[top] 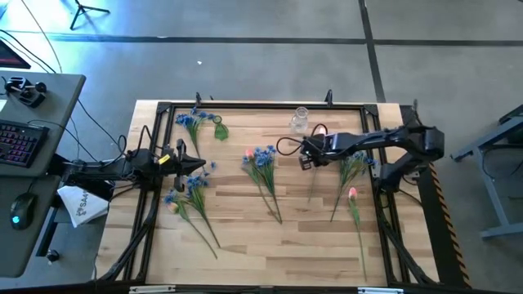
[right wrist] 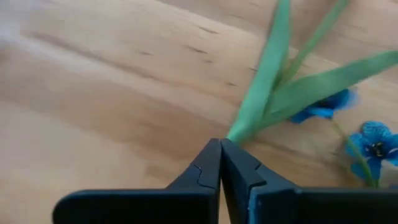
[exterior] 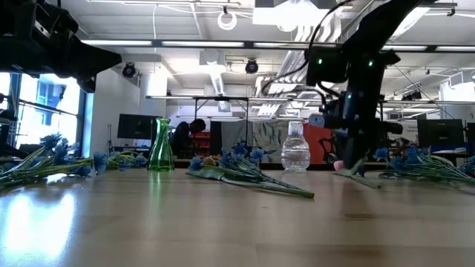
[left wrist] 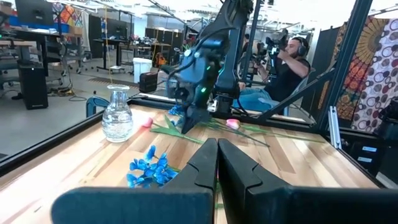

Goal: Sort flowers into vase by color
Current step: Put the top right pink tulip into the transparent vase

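My right gripper [top: 308,157] is low over the table's middle, shut on a green flower stem [right wrist: 249,121]. That stem's long leaves [right wrist: 323,81] spread over the wood beside blue blossoms [right wrist: 373,140]; its bloom is out of view. A blue bunch with a pink bud [top: 260,159] lies left of this gripper. More flowers [top: 355,167] and a pink tulip [top: 352,193] lie to its right. Other blue bunches [top: 192,121] [top: 192,188] lie on the left. A clear vase [top: 300,120] and a green vase [top: 221,131] stand near the far edge. My left gripper [top: 192,163] hovers shut at the left. My right gripper pinches the green stem partway along between the two fingertips, coming down at it from above. The stem runs on from the fingers along the table, and its leaves lie close over the wood.
A black frame [top: 245,106] borders the table. A desk with keyboard and mouse [top: 20,139] stands beyond the left edge. A person with headphones [left wrist: 289,62] sits behind the table's right side. Bare wood [top: 270,245] shows toward the near edge.
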You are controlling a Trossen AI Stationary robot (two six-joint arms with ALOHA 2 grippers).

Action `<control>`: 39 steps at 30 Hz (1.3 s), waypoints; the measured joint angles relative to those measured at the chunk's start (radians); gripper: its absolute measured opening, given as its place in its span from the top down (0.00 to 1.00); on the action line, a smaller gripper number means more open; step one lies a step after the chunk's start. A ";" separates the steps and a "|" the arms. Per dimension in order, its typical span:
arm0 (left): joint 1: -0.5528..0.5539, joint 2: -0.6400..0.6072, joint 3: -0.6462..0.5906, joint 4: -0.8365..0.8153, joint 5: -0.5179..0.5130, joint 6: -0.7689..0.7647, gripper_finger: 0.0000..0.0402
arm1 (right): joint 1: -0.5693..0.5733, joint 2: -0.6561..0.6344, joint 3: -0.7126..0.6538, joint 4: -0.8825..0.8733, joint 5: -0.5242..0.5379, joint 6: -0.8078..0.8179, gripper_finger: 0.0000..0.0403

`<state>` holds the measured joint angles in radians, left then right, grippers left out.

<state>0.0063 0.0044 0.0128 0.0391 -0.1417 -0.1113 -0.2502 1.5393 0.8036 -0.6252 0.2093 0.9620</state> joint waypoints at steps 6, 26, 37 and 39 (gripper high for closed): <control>0.000 0.004 0.000 -0.010 0.000 -0.008 1.00 | 0.024 -0.042 0.000 -0.014 0.051 0.030 0.91; 0.000 0.051 -0.001 -0.009 0.001 -0.032 1.00 | -0.005 0.097 -0.001 0.032 0.113 0.168 0.70; 0.000 0.052 -0.001 -0.009 0.000 -0.026 1.00 | -0.038 0.096 -0.001 0.039 0.116 0.087 0.85; 0.000 0.052 -0.001 -0.009 0.000 -0.026 1.00 | -0.037 0.096 -0.001 0.036 0.125 0.063 0.93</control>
<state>0.0063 0.0566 0.0120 0.0303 -0.1413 -0.1371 -0.2874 1.6356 0.8028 -0.5888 0.3341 1.0250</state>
